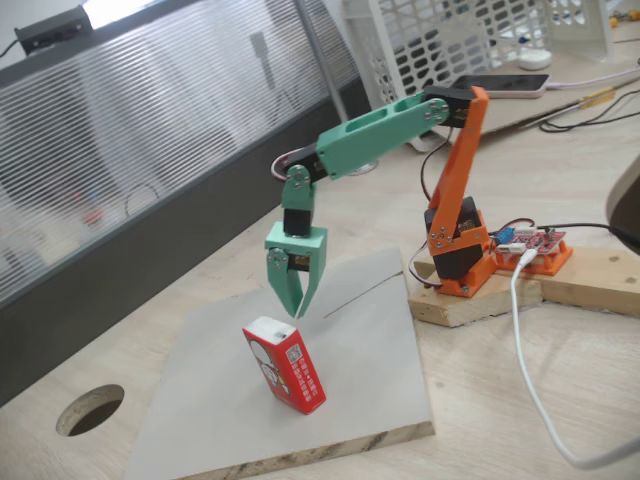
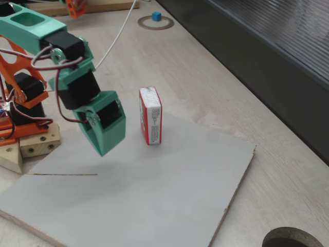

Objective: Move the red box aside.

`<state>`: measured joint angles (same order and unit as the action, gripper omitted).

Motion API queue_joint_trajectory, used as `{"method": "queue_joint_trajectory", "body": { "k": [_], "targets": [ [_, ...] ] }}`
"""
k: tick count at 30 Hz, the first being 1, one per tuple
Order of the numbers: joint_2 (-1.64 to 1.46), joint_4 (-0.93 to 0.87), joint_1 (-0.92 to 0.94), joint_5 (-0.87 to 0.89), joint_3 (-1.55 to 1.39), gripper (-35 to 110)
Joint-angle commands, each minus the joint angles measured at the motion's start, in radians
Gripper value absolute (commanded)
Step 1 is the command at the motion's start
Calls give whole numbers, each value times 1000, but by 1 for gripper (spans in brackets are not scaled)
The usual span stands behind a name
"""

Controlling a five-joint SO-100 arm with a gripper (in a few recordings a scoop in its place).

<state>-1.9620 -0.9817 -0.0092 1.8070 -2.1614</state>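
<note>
Red box (image 1: 284, 364) stands on end on the grey board (image 1: 360, 400), below and just ahead of the green gripper (image 1: 296, 312); not touching in either fixed view. In a fixed view the box (image 2: 150, 116) sits beside the fingertips, a clear gap between, with the gripper (image 2: 103, 150) hanging above the board.

Fingers: in the first fixed view the two green fingers taper to nearly one point, so they read as pressed together or close to it, pinching nothing.

Risk, as a judgement: the box is tall and narrow on a small footprint. A push from the fingertips high on its side would likely tip it over rather than slide it. Driving low invites scraping the tips on the board. If a pinch is meant instead, the fingers must spread first, or they will knock the white top.

Containers: a white lattice crate (image 1: 450, 40) far behind the fingers; contents not readable.
</note>
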Motion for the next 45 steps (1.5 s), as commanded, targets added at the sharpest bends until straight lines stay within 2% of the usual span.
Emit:
{"method": "queue_joint_trajectory", "body": {
  "k": [1, 11, 17, 27, 32, 40, 45],
  "targets": [
    [49, 3, -18, 12, 66, 3],
    [179, 3, -25, 12, 236, 3],
    [184, 3, -155, 15, 313, 3],
    [337, 15, -336, 299, 324, 4],
    [334, 17, -434, 344, 325, 4],
    [325, 17, -735, 344, 333, 4],
    [333, 18, -969, 345, 491, 4]
  ]
}}
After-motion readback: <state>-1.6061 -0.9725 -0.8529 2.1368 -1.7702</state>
